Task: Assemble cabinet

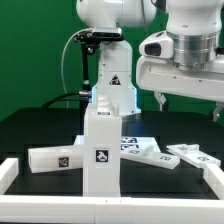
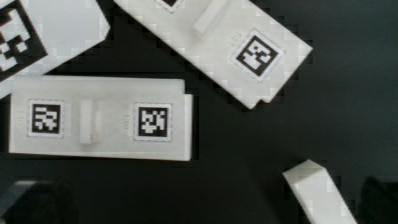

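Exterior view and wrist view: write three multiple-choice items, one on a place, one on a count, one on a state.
1. In the exterior view, the upright cabinet part stands: A. front centre; B. far right; C. far left.
2. Tags on the wrist view's central panel: A. one; B. two; C. four.
3. The pincer is: A. open, empty; B. shut on a knob; C. shut on a panel.
Key: 1 A, it rises at front middle; 2 B, two sit side by side; 3 A, jaws apart, nothing between.
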### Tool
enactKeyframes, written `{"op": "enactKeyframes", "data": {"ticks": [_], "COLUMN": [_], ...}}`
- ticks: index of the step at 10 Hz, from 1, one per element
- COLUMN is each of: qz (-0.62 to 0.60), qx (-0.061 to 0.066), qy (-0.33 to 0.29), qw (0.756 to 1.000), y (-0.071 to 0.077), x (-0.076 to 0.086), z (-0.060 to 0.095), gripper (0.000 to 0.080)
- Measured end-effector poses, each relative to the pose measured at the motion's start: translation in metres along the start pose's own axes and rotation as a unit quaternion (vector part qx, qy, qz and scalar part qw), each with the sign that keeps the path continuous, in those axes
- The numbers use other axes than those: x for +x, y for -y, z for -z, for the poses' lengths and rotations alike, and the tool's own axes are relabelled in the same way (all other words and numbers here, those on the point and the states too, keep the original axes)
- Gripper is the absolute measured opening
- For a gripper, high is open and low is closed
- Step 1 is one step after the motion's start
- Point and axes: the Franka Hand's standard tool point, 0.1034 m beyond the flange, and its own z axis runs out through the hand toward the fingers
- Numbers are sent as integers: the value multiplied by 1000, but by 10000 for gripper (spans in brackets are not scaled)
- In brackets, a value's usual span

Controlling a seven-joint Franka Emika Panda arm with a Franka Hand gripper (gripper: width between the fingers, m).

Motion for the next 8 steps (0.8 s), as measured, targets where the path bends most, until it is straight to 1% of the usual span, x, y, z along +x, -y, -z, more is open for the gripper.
{"op": "enactKeyframes", "data": {"ticks": [2, 3, 4, 5, 6, 8], "qz": [3, 39, 66, 95, 120, 118], "qx": [0, -19, -36, -47, -53, -53], "qy": [0, 5, 9, 18, 19, 19], "qw": [1000, 999, 997, 994, 991, 991], "y": [-1, -8, -7, 2, 11, 10], "x": [1, 4, 11, 17, 23, 23], "z": [0, 6, 21, 33, 39, 36], "gripper": [797, 797, 797, 797, 797, 797]}}
